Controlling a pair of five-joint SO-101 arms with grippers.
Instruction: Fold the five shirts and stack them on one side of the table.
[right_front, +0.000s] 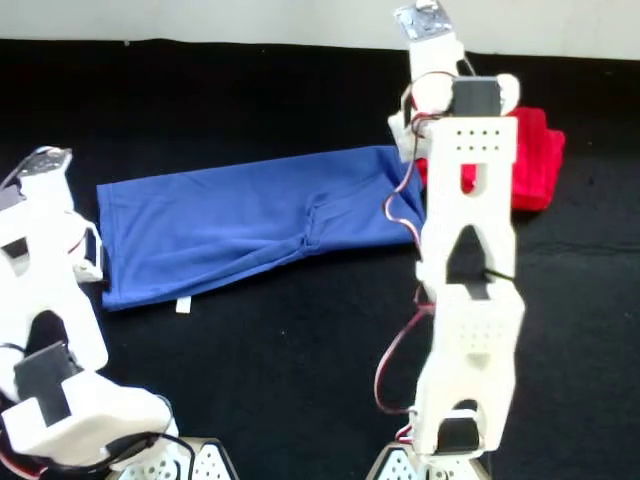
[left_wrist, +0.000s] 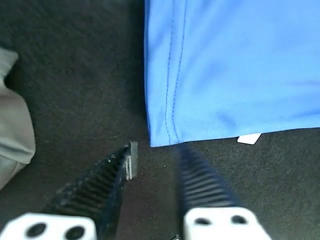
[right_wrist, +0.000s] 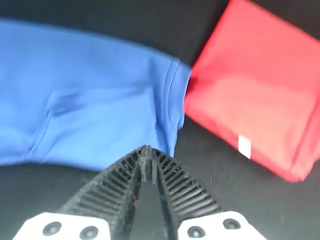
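A blue shirt lies folded lengthwise into a long strip across the black table. A folded red shirt sits at its far right end, touching it. My left gripper is open just off the blue shirt's near left corner, above the black cloth. My right gripper is shut with nothing in it, hovering over the blue shirt's right end beside the red shirt. In the high view the right arm hides part of both shirts.
A grey cloth lies at the left beyond the left gripper. A small white tag pokes out from the blue shirt's near edge. The black table surface stretches in front of the shirts.
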